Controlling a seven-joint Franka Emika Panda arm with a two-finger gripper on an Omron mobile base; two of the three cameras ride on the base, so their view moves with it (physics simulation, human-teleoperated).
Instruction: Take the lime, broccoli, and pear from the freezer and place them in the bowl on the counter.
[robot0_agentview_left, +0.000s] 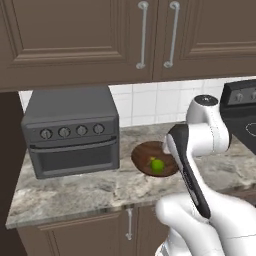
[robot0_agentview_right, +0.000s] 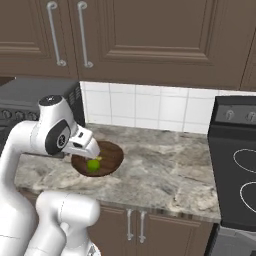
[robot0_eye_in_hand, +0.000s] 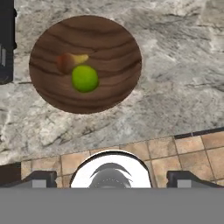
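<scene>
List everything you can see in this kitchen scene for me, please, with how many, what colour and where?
bowl: one, dark brown wood, on the counter beside the toaster oven
lime: one, green, inside the bowl
pear: one, reddish-brown, inside the bowl, touching the lime
counter: one, mottled beige-grey stone, over brown cabinets
toaster oven: one, dark grey, left end of the counter
stove: one, black, right of the counter
upper cabinets: brown, silver handles, above the counter
wall tiles: white, behind the counter
gripper: one, dark fingertips spread apart, above the bowl, empty
</scene>
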